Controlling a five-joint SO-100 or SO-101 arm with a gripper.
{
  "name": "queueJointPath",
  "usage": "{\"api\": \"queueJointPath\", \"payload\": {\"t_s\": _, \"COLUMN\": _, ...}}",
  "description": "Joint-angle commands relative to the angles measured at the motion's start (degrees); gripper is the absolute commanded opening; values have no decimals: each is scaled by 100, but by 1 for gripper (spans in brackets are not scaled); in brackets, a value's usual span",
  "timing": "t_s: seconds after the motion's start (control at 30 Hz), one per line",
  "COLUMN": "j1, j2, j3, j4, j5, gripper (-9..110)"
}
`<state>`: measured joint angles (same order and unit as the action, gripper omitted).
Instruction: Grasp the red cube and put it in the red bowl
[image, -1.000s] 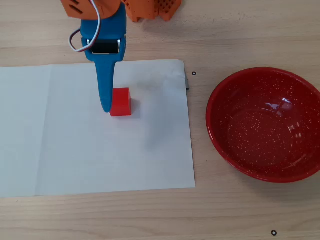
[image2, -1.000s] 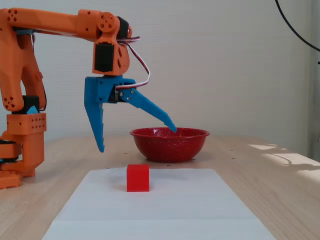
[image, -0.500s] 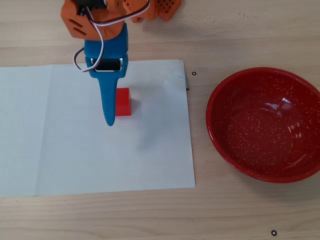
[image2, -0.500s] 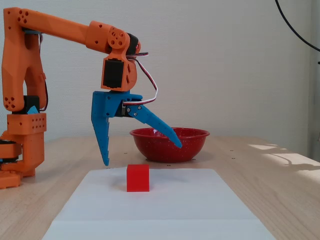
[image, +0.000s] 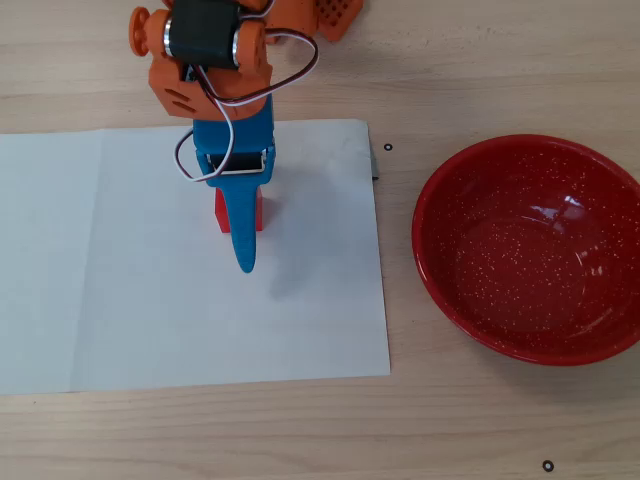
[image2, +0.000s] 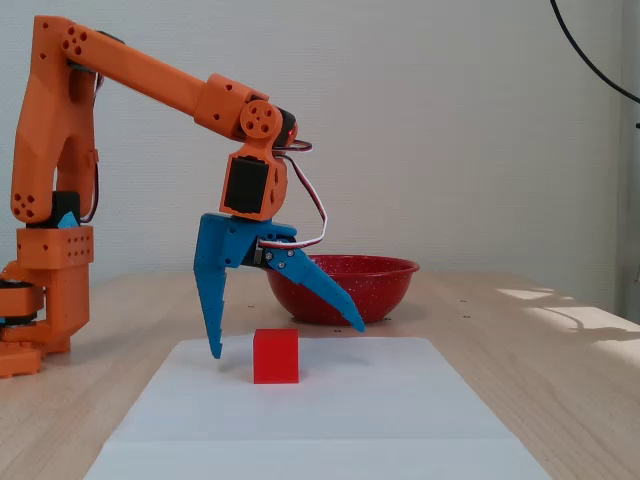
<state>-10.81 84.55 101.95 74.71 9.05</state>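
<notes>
Gripper (image2: 288, 338) spread wide, blue fingers splayed like a tent over the red cube (image2: 275, 355); nothing pinched yet; cube sits on the white paper sheet (image2: 300, 420), fingertips apart from it, one tip left of the cube and low, the other up and to the right in the fixed view; overhead view shows only slivers of cube (image: 220, 212) peeking out beside the blue finger, arm directly above it. My read: the wide spread is there to straddle the cube before closing. Red bowl (image: 530, 250) empty, on bare table (image: 480, 60) well right of the sheet, so the carry is sideways later. Against a second ago: arm has reached further out and dropped, the left fingertip from about bowl-rim height to nearly cube level; cube and bowl unmoved.
</notes>
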Motion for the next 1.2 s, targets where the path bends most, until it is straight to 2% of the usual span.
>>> {"api": "queueJointPath", "payload": {"t_s": 0.0, "j1": 62, "j2": 246, "j3": -756, "j4": -149, "j5": -132, "gripper": 67}}
{"api": "queueJointPath", "payload": {"t_s": 0.87, "j1": -62, "j2": -387, "j3": -1169, "j4": -272, "j5": -88, "gripper": 64}}
{"api": "queueJointPath", "payload": {"t_s": 1.07, "j1": -97, "j2": -448, "j3": -1187, "j4": -237, "j5": -70, "gripper": 58}}
{"api": "queueJointPath", "payload": {"t_s": 1.17, "j1": -114, "j2": -457, "j3": -1195, "j4": -220, "j5": -44, "gripper": 49}}
